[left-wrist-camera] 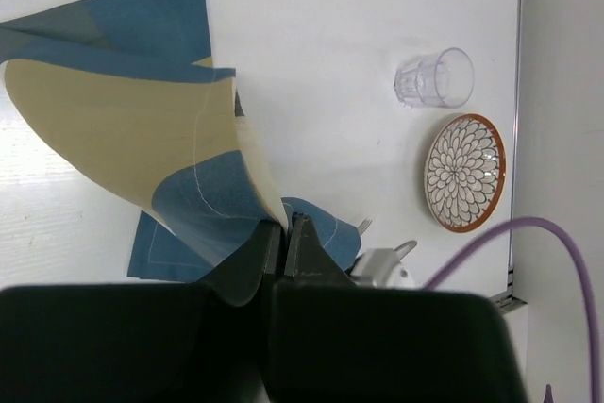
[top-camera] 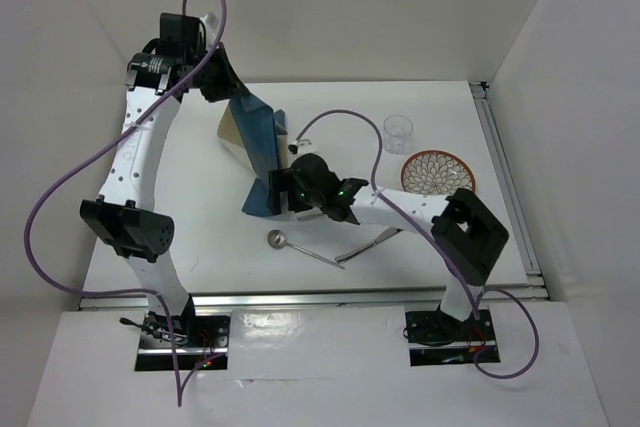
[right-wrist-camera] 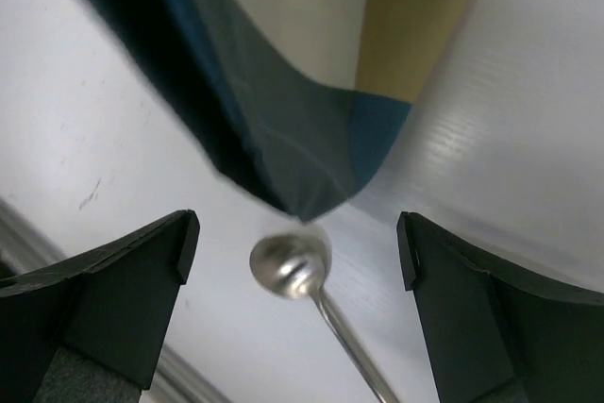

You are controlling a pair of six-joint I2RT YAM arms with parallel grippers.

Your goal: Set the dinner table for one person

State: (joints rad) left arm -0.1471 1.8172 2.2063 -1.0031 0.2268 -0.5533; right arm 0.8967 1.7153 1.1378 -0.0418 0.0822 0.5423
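From above, the white surface [top-camera: 200, 197] stretched from the arm bases to the far wall, under everything. The left fingers [top-camera: 218, 85] held a blue-and-tan placemat [top-camera: 255, 132] up off it. The right fingers [top-camera: 280, 193] sat by the cloth's low corner, near a spoon [top-camera: 305, 250]. A glass [top-camera: 398, 127] and a patterned plate [top-camera: 438, 173] stood to the right.

At the left wrist, the fingers [left-wrist-camera: 311, 252] were pinched tight on the placemat's [left-wrist-camera: 123, 129] edge.

At the right wrist, the fingers [right-wrist-camera: 123, 280] were spread wide, holding nothing. The spoon's [right-wrist-camera: 288, 266] bowl lay between them, under the hanging placemat [right-wrist-camera: 283, 158].
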